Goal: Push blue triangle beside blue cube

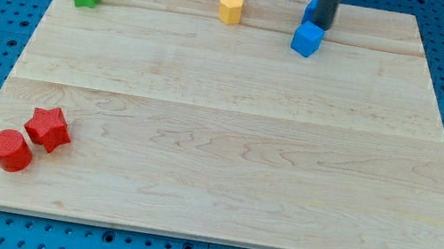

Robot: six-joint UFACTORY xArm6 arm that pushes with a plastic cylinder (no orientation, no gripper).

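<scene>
Blue triangle block (pixel 311 8) upper right, mostly hidden behind my tip (pixel 322 26); blue cube (pixel 307 39) just below. No jaws; no legible writing.

Wooden board (pixel 228 143); coloured blocks near its edges.

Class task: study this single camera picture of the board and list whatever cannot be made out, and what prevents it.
1. Blue triangle: camera view, mostly hidden behind the rod; its shape is unreadable.
2. My tip: its contact with that block is hidden by the rod itself.
3. Rod's upper part: cut off by the view's top.
4. Yellow blocks: overlapping, shapes too small to tell.
</scene>
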